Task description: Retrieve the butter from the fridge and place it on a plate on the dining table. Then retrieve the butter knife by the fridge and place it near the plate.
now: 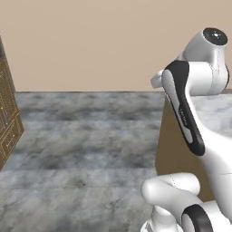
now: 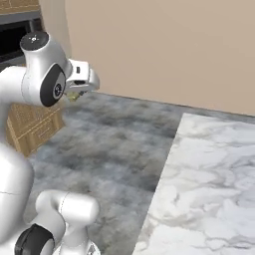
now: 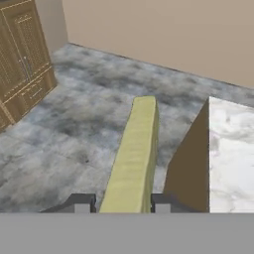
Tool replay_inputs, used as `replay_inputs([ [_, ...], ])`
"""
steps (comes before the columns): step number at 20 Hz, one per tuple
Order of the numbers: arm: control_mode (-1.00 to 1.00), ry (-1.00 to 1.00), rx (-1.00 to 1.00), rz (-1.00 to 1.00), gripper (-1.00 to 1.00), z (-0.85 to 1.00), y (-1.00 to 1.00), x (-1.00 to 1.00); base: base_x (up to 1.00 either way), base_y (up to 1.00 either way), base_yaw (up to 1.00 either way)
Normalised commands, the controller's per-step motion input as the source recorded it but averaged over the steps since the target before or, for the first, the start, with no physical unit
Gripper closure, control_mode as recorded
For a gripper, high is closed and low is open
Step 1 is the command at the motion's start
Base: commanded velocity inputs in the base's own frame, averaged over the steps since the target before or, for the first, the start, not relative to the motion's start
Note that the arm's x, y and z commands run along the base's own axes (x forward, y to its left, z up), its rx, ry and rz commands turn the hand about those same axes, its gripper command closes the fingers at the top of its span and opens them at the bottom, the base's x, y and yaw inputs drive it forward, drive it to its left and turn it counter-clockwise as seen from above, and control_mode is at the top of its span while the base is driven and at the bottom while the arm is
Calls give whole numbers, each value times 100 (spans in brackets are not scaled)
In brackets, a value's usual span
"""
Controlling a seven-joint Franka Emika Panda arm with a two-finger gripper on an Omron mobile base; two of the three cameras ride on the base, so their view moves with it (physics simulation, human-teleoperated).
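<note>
The butter (image 3: 135,149) is a thin yellow stick that runs lengthwise away from the hand camera, and my gripper (image 3: 122,203) is shut on its near end, one dark fingertip on each side. From the right base camera my gripper (image 2: 74,93) hangs raised above the floor, with a yellow bit of the butter (image 2: 73,96) showing under the hand. To the right lies the dining table (image 2: 204,174), with a white-grey marble top (image 3: 230,149) and a tan wooden side (image 1: 172,149). The butter is over the floor, left of the table's corner.
A brown wooden cabinet (image 3: 22,69) stands at the left against the beige wall, also seen at the cabinet's edge (image 1: 9,131). Grey mottled floor (image 1: 90,136) stretches between the cabinet and the table. A dark recess (image 2: 15,37) sits above the cabinet.
</note>
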Motion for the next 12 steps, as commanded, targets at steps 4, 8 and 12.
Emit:
replay_inputs([
  [4, 100, 0, 0, 0, 100, 0, 0, 0, 98, 68, -23],
  [8, 100, 0, 0, 0, 100, 0, 0, 0, 100, 78, -10],
  [12, 100, 0, 0, 0, 100, 0, 0, 0, 100, 52, -10],
])
